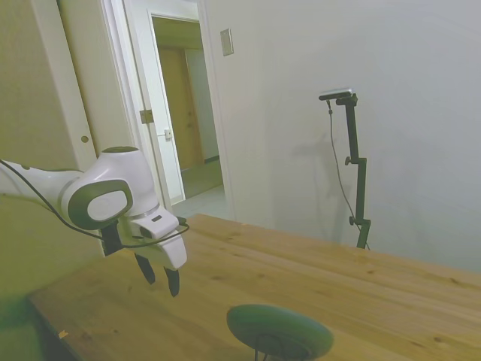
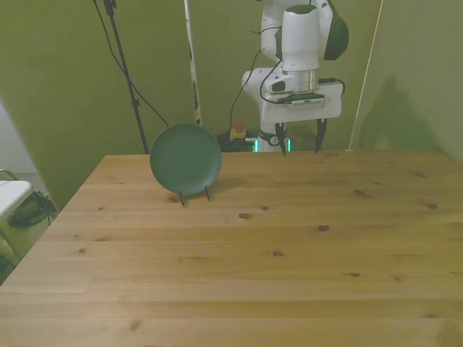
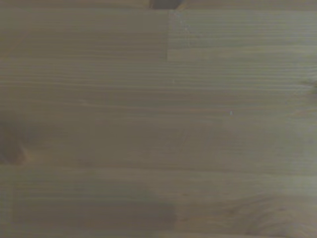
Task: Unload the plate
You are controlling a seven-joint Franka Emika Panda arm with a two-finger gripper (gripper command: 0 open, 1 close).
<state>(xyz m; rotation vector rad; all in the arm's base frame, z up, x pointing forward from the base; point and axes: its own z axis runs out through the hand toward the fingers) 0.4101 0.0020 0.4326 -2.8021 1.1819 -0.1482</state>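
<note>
The grey-green plate (image 2: 186, 159) stands upright on edge in a thin black wire stand (image 2: 194, 195), toward the front view's left, near the table's far edge. The side view has the plate (image 1: 279, 331) at the bottom middle. My gripper (image 2: 299, 139) hangs above the table's far edge, to the front view's right of the plate and well apart from it. Its fingers are open and point down with nothing between them. In the side view the gripper (image 1: 160, 277) is left of the plate. The wrist view holds only bare wood (image 3: 158, 119).
The wooden table (image 2: 289, 253) stretches wide toward the camera in the front view. An open doorway (image 1: 188, 113) and a white wall lie beyond the table in the side view. Cables and small items sit behind the table's far edge (image 2: 239, 134).
</note>
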